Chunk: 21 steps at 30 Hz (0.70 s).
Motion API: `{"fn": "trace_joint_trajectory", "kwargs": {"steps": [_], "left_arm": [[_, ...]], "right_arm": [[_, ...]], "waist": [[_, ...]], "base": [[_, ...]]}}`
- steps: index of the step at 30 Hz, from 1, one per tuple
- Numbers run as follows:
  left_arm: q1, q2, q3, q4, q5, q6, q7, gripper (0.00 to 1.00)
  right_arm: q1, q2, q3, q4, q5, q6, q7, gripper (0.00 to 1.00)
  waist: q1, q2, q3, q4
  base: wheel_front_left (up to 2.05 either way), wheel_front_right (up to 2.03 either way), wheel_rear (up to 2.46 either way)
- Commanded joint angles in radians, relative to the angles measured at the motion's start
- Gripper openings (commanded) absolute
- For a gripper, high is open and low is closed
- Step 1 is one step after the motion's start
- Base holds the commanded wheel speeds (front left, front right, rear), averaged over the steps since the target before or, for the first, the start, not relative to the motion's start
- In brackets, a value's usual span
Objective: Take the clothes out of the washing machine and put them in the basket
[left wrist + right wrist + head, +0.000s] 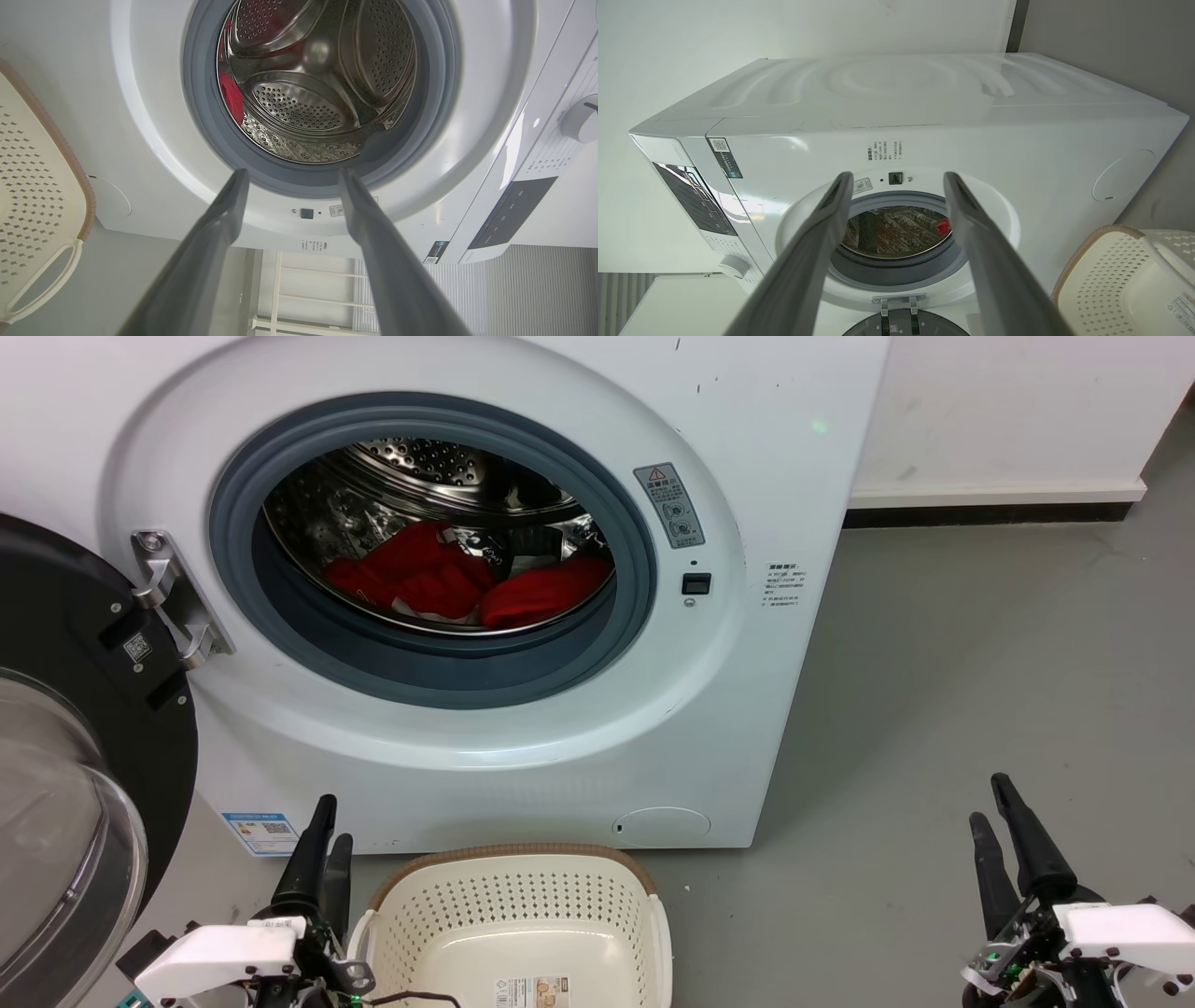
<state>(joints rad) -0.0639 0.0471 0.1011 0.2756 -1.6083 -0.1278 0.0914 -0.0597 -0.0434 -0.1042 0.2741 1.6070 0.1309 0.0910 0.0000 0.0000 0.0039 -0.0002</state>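
The left gripper (331, 821) and right gripper (988, 800) are held low over the floor (934, 709), the 2 fingers of each spread apart and empty. The basket (504, 851) is set just beside the left gripper, before the washing machine (794, 476), its door (75, 784) swung open. The clothes (448, 579) are heaped inside the drum (439, 457).

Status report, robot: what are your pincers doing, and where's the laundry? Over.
Left pincer open, right pincer open, both low. Clothes inside washing machine; basket on floor below. Door swung wide.
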Motion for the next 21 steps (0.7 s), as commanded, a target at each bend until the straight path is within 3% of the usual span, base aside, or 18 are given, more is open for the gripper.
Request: {"fn": "trace_joint_trajectory", "kwargs": {"steps": [1, 9, 17, 21], "left_arm": [[-0.010, 0.001, -0.006, -0.030, 0.010, -0.001, -0.017, 1.00], [0.004, 0.001, 0.013, -0.042, 0.061, -0.001, -0.055, 1.00], [0.007, 0.002, 0.068, -0.045, 0.167, -0.001, -0.089, 1.00], [0.006, 0.002, 0.109, -0.067, 0.268, -0.002, -0.109, 1.00]], "right_arm": [[-0.009, -0.003, 0.004, -0.027, -0.014, 0.000, -0.016, 1.00], [0.005, -0.004, -0.004, -0.044, -0.065, 0.000, -0.054, 1.00], [0.011, -0.004, -0.029, -0.042, -0.238, 0.000, -0.089, 1.00], [0.009, -0.005, -0.045, -0.081, -0.402, 0.000, -0.109, 1.00]], "waist": [[0.0000, 0.0000, 0.000, 0.000], [0.0000, 0.0000, 0.000, -0.002], [0.0000, 0.0000, -0.001, -0.004], [0.0000, 0.0000, 0.001, -0.005]], "base": [[0.00, 0.00, 0.00], [0.00, 0.00, 0.00], [0.00, 0.00, 0.00], [0.00, 0.00, 0.00]]}}
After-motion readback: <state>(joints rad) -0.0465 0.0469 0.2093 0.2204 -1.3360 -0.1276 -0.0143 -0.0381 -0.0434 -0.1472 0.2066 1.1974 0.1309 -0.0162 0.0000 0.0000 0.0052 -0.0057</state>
